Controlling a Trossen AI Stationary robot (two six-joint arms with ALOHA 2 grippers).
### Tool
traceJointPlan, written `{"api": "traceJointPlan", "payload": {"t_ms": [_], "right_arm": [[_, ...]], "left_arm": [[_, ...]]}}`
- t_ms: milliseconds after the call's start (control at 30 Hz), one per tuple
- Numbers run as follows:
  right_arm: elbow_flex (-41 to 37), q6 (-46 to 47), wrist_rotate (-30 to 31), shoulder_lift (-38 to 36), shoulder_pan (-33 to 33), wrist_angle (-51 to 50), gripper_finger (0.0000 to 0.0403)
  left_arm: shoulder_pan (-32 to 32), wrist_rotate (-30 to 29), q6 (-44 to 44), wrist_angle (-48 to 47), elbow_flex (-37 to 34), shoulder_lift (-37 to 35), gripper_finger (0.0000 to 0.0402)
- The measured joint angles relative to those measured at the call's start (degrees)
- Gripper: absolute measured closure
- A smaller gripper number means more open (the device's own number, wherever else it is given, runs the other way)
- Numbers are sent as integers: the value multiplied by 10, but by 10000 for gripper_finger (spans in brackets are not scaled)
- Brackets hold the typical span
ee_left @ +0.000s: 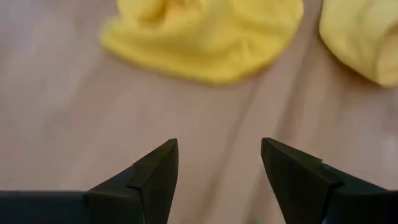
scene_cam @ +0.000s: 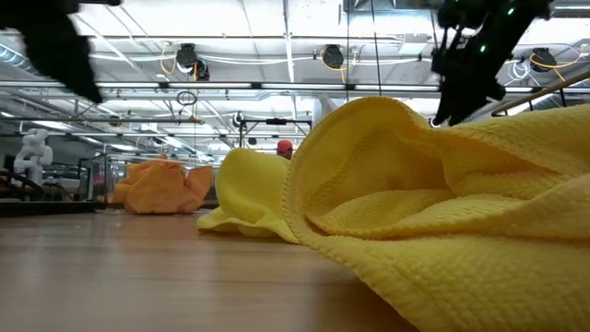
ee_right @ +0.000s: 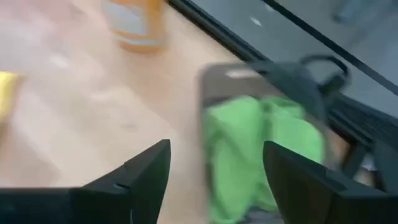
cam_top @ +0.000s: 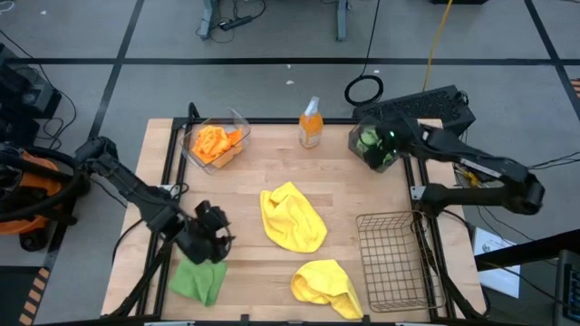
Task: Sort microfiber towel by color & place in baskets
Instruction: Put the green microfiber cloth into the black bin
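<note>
Two orange towels (cam_top: 216, 142) fill the clear basket (cam_top: 237, 120) at the far left. One green towel (cam_top: 372, 145) lies in the dark basket (cam_top: 361, 159) at the far right, and shows in the right wrist view as the green towel (ee_right: 261, 149). The other green towel (cam_top: 199, 279) lies flat at the near left. Two yellow towels (cam_top: 292, 217) (cam_top: 326, 285) lie mid-table. My left gripper (cam_top: 213, 237) (ee_left: 217, 146) hovers open just beyond the near green towel, facing the yellow ones. My right gripper (cam_top: 391, 138) (ee_right: 217, 146) is open above the dark basket.
An orange spray bottle (cam_top: 311, 124) stands at the far edge between the clear and dark baskets. The brown wire mesh basket (cam_top: 391, 258) sits at the near right. Bare wood lies between the near green towel and the yellow towels.
</note>
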Motion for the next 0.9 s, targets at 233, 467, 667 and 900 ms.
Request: {"api": "traceJointPlan", "payload": {"t_ms": [233, 467, 667, 900], "right_arm": [[-22, 51, 4, -56, 157, 53, 152], [-87, 65, 4, -62, 285, 189, 152], [-126, 65, 5, -45, 357, 282, 151], [-132, 68, 29, -6, 399, 298, 151]], "left_arm": [[-102, 15, -137, -20, 0, 0, 166], [-164, 85, -218, -47, 0, 15, 160], [-181, 170, -272, -80, 0, 56, 89], [-184, 205, -295, -124, 0, 109, 7]]}}
